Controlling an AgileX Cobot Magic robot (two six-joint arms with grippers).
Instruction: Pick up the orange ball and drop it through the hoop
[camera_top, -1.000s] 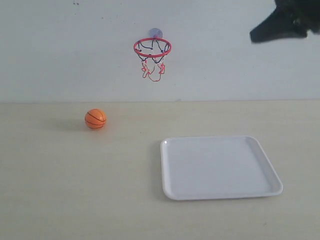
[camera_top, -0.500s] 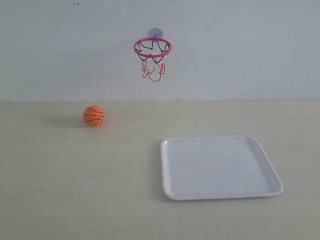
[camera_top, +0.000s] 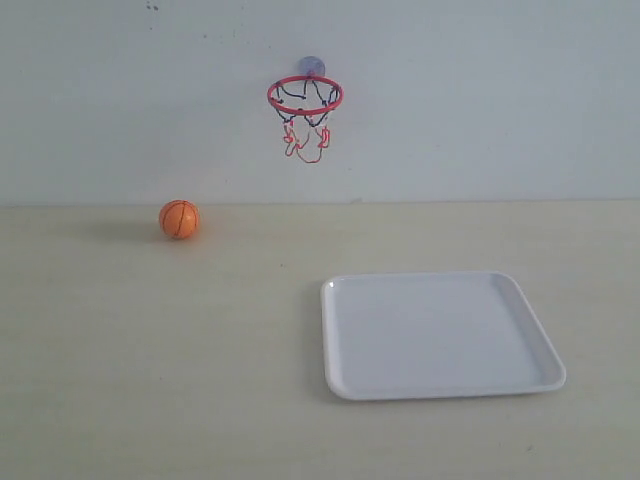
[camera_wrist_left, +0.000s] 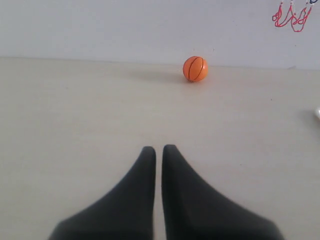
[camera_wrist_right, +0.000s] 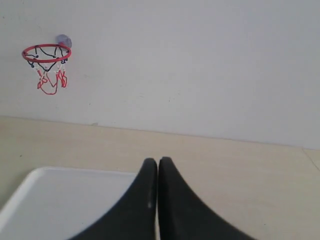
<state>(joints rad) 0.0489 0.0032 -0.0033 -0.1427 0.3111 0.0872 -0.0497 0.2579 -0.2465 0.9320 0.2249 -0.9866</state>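
Seams, thin and black, curve over the round orange ball (camera_top: 179, 219), which sits on the pale matte table (camera_top: 150, 380) near the wall, below and left of the hoop (camera_top: 305, 96). The hoop's red ring carries a limp string net. I see a smooth white tray (camera_top: 440, 335) with rounded corners, well apart from the ball. My left gripper (camera_wrist_left: 158, 150) and right gripper (camera_wrist_right: 158, 161) show tapered black fingers pressed nearly together, gripping nothing.

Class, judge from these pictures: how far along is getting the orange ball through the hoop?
Done: all of it; the orange ball lies on the table, left of and below the hoop. In hand: nothing; the left gripper, shut and empty, faces the ball from well back, the right gripper is shut too. Left: nothing.
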